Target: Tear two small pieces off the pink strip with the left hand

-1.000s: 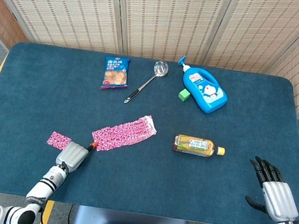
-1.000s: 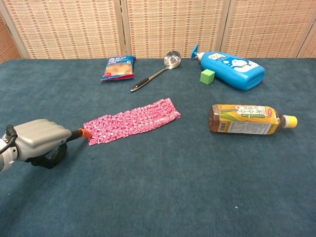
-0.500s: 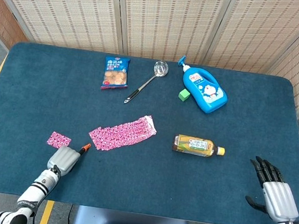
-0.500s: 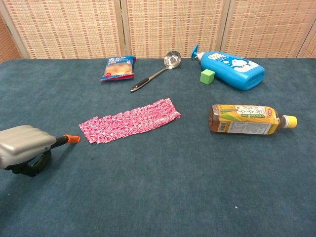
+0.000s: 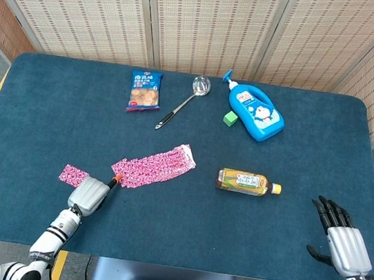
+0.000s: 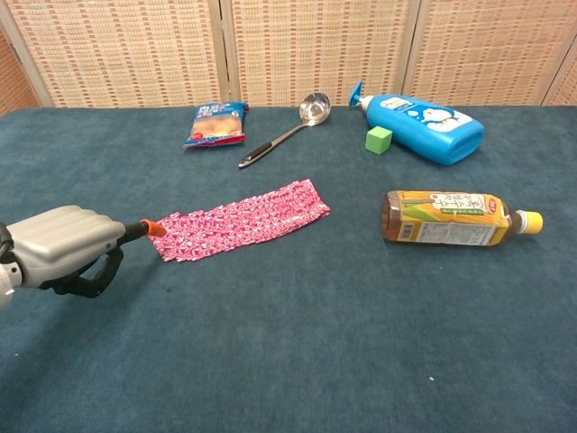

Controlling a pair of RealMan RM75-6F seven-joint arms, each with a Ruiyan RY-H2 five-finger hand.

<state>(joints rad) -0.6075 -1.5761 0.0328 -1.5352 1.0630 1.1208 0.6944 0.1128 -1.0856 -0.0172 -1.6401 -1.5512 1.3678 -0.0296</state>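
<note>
Looking down on the bench [image 5: 312,144], I see dark blue carpet-like cloth running up to woven cane screens [image 5: 210,25] at twelve o'clock. The pink strip [image 5: 155,165] lies flat near the middle, slanting from two toward eight o'clock. My left robot hand [image 5: 89,194] sits at seven o'clock, fingers curled in, its orange fingertip [image 6: 151,226] at the strip's near end; I cannot tell whether it pinches it. A small pink piece [image 5: 73,175] lies just beside that hand. My right robot hand [image 5: 341,235] rests at four o'clock, fingers spread, holding nothing.
</note>
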